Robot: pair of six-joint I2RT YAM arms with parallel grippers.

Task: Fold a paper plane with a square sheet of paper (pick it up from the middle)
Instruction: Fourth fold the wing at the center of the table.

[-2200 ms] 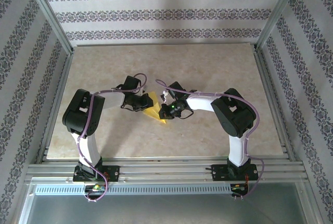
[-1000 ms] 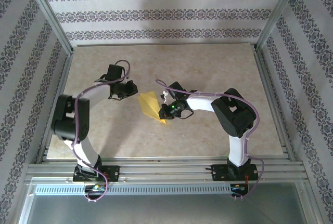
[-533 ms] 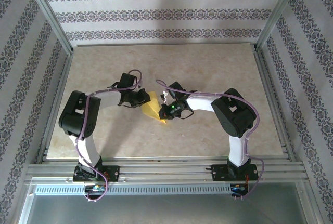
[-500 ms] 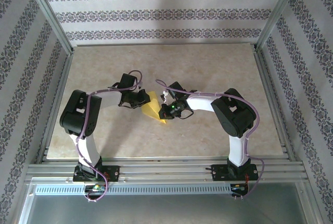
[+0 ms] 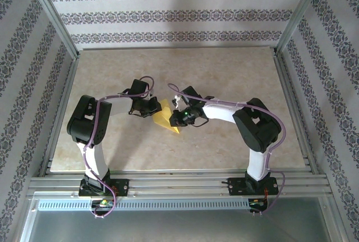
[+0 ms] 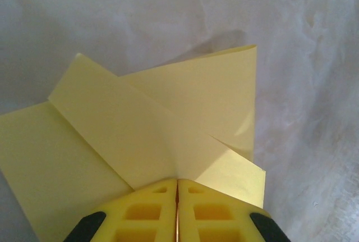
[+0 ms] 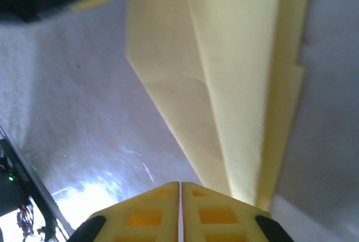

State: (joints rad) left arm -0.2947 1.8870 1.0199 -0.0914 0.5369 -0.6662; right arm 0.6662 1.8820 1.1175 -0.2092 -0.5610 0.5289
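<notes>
wing fold likely underway: thin yellow creased paper sheet point(image 5: 163, 116); left pincer point(image 6: 178, 181), right pincer point(image 7: 180, 184) both pressed together at its edges; next: flatten crease.

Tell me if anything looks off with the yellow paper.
The paper looks a bit untidy: in the left wrist view its far flap lifts off the table and throws a shadow, and in the right wrist view the layered edges step instead of lining up. No tear shows; it may just be mid-fold.
</notes>
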